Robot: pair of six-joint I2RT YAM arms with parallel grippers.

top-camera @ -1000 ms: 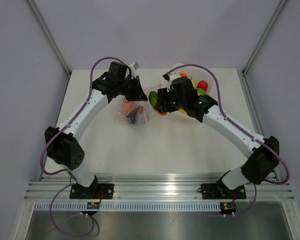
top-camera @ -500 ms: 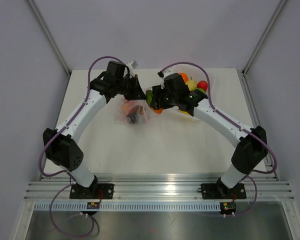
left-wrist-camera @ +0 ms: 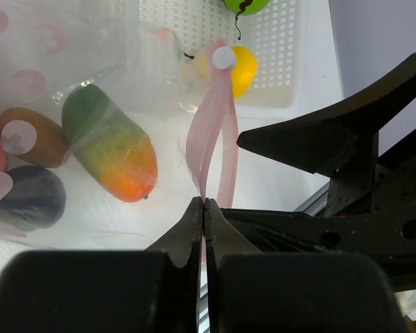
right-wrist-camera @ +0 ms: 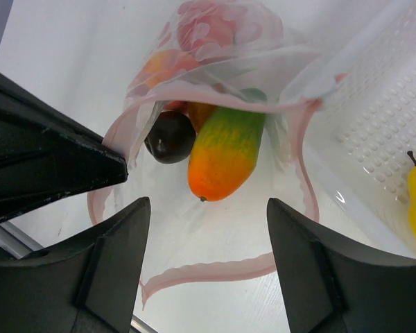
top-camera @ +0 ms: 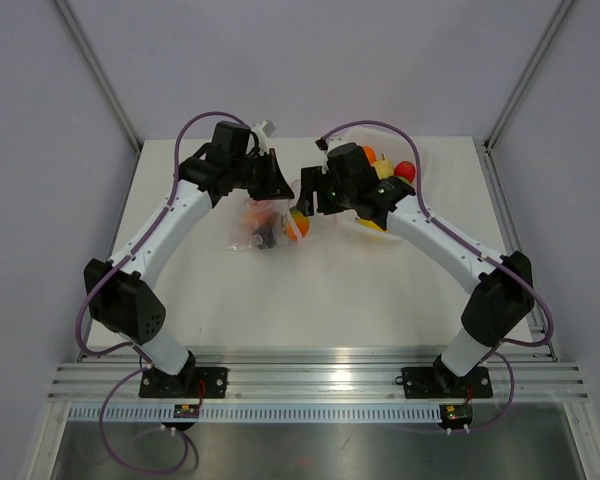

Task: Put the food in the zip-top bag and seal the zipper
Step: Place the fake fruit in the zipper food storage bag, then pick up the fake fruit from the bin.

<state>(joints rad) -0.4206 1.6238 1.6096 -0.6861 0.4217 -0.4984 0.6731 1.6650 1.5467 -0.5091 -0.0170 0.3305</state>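
Note:
The zip-top bag [top-camera: 263,226] lies between the two arms with its mouth open. My left gripper [top-camera: 277,182] is shut on the pink zipper [left-wrist-camera: 209,139] and holds that edge up. My right gripper [right-wrist-camera: 208,260] is open and empty just above the bag's mouth. An orange-and-green fruit [right-wrist-camera: 225,154] lies inside the bag beside a dark brown one [right-wrist-camera: 170,137], with pink and orange pieces deeper in. The same fruit shows in the top view [top-camera: 297,225] and in the left wrist view [left-wrist-camera: 109,142]. The loose zipper strip [right-wrist-camera: 215,269] curls on the table.
The white tray [top-camera: 375,222] stands right of the bag, partly under the right arm. It holds red [top-camera: 405,170], orange [top-camera: 367,153] and yellow [top-camera: 383,166] fruits. The left gripper's black finger [right-wrist-camera: 48,166] is close on the left in the right wrist view.
My right gripper carried the orange-and-green fruit left to the bag mouth and let it go; the fruit now lies inside the bag. The left gripper stayed put.

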